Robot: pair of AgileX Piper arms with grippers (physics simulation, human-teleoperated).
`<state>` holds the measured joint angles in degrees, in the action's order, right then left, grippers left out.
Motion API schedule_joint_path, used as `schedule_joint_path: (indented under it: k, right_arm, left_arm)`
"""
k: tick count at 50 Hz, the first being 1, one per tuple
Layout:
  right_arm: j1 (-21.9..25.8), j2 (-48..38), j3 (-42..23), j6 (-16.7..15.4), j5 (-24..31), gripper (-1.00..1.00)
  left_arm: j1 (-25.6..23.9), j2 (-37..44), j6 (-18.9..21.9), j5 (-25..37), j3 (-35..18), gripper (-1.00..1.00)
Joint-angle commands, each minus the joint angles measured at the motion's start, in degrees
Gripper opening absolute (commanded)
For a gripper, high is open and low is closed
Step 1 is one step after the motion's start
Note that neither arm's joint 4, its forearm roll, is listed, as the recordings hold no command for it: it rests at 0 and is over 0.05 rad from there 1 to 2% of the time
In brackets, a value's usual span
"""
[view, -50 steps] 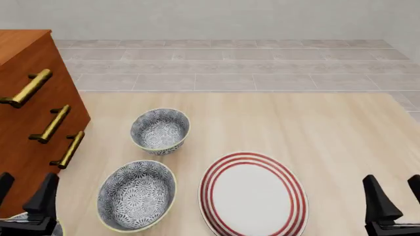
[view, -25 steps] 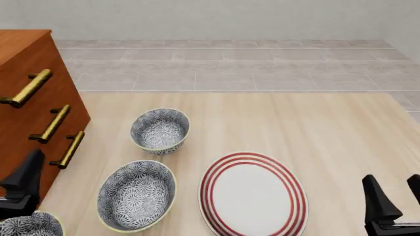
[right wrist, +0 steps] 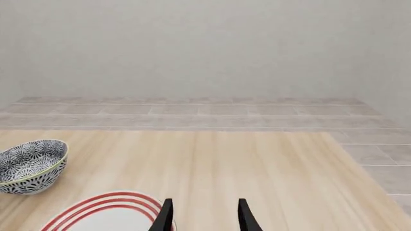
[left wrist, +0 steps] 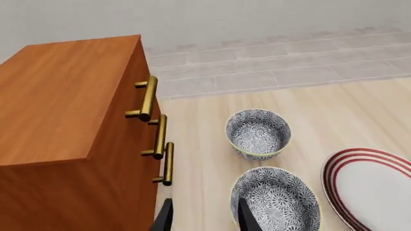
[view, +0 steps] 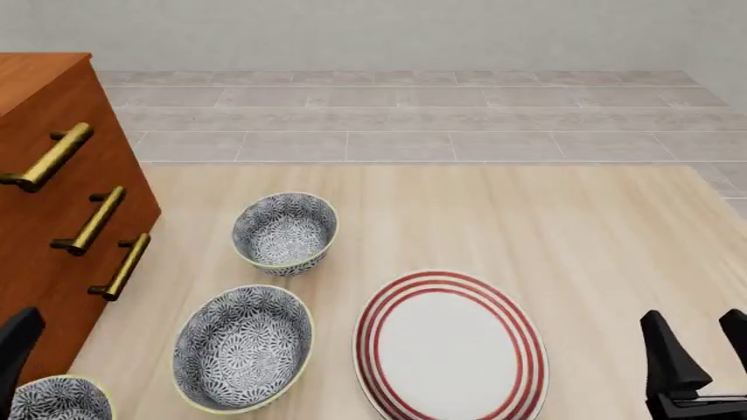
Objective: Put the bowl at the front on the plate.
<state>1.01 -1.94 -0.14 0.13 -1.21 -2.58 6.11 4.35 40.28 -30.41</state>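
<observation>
The bowl (view: 56, 401) sat on the surface (view: 561, 227) at its near edge, beside the foot of the wooden cabinet (view: 47, 201), well apart from the plate (view: 450, 346), with a second bowl (view: 243, 347) between them; a third bowl (view: 283, 232) stood beyond the plate, further from the arms; the plate lay flat and bare; the left hand (left wrist: 204, 219) stood above the surface beside the cabinet, its fingers parted and holding nothing; the right hand (right wrist: 203, 216) hung to the right of the plate, fingers likewise parted and empty.
</observation>
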Motion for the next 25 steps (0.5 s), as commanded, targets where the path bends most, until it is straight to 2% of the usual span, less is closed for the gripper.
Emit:
schedule_joint_path:
  k: [1,12,16,17,22,25]
  right_arm:
    - [-0.06,-0.43,0.03,0.3,-0.26,1.0]
    - [0.22,-0.79,0.04,0.65,-0.5,1.0]
    - [0.31,-0.94,0.04,0.77,-0.61,1.0]
    - [0.29,-0.95,0.06,0.93,-0.64,1.0]
    - [0.12,-1.49,0.07,1.43,-1.14,1.0]
    - [0.03,-1.38,0.07,1.73,-1.12,1.0]
  left_arm:
    - [0.02,-6.03,1.0,16.07,-2.92,1.0]
    - [1.38,-6.1,2.24,25.54,-8.62,1.0]
    - [1.31,-6.1,2.91,27.2,-7.78,1.0]
    - [1.67,-6.11,4.5,27.05,-7.91,1.0]
    - [0.71,-6.11,4.27,28.08,-6.68,1.0]
    - [-0.1,-6.11,4.68,28.18,-3.73,1.0]
